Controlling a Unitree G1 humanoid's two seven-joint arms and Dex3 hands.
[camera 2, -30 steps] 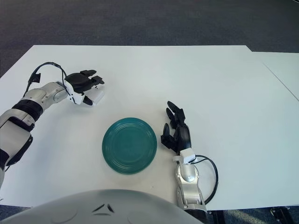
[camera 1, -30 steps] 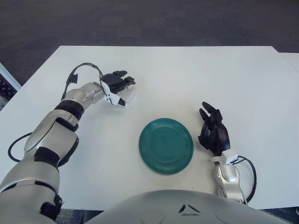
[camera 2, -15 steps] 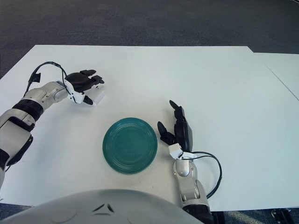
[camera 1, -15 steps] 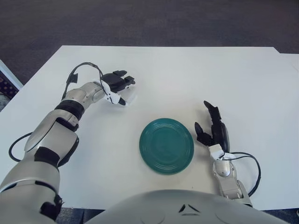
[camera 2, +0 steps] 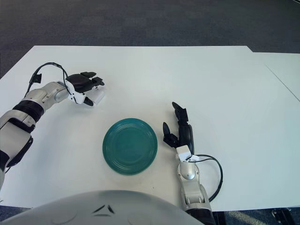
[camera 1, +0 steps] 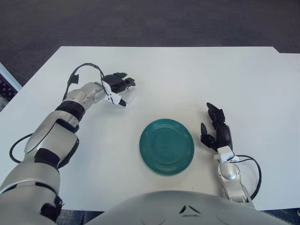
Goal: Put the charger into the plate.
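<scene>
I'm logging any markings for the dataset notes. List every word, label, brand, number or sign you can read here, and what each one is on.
None: no readable text anywhere.
The white charger under the left hand shows no legible print.
The green plate is plain.
The right hand, idle beside the plate, and the white table carry no markings.

- My right hand (camera 1: 217, 135) has turned a little since a second ago, but it still stands on edge beside the green plate (camera 1: 167, 146).
- Its wrist has slid a little to the right and nearer me.
- My left hand (camera 1: 117, 86) has stayed still over the white charger (camera 1: 128, 97).
</scene>
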